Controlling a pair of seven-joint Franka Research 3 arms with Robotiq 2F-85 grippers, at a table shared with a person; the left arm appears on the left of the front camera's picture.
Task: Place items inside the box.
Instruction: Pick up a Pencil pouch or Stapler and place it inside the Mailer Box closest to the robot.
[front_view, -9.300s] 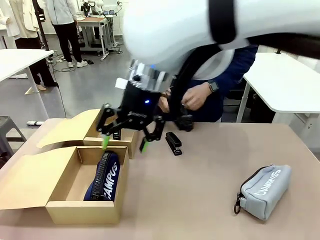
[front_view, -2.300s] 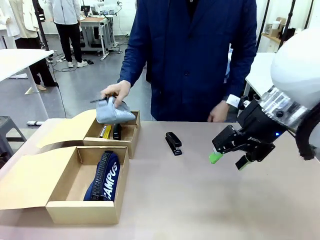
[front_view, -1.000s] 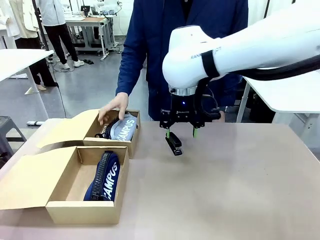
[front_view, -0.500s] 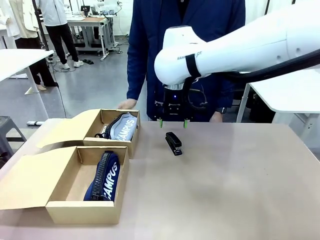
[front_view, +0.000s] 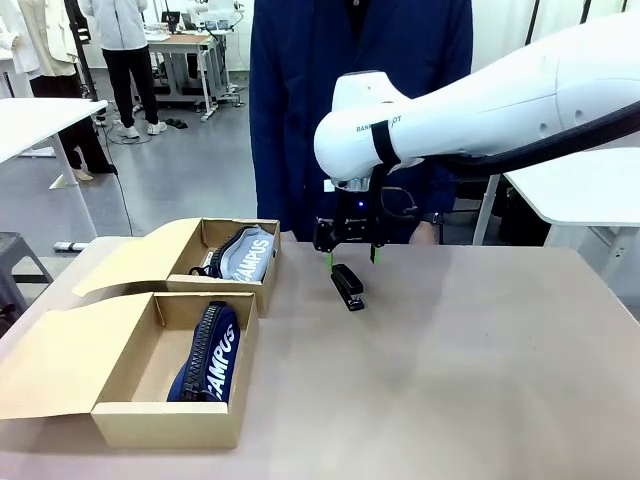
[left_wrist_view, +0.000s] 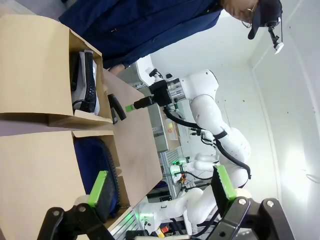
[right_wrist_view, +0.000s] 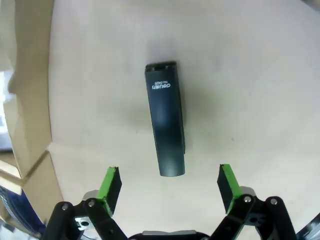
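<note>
This looks like a robot lab. A big white robot arm (front_view: 480, 100) reaches over a brown table (front_view: 450, 400). White tables (front_view: 570, 170) stand on both sides on a bare grey floor (front_view: 180, 170). Far back, a desk (front_view: 190, 42) is loaded with gear. Cables (front_view: 125, 132) lie on the floor there, and a person (front_view: 120, 40) stands nearby.

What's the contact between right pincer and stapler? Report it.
Apart. The right wrist view shows bare table between the stapler and each green pad of the open right pincer.
</note>
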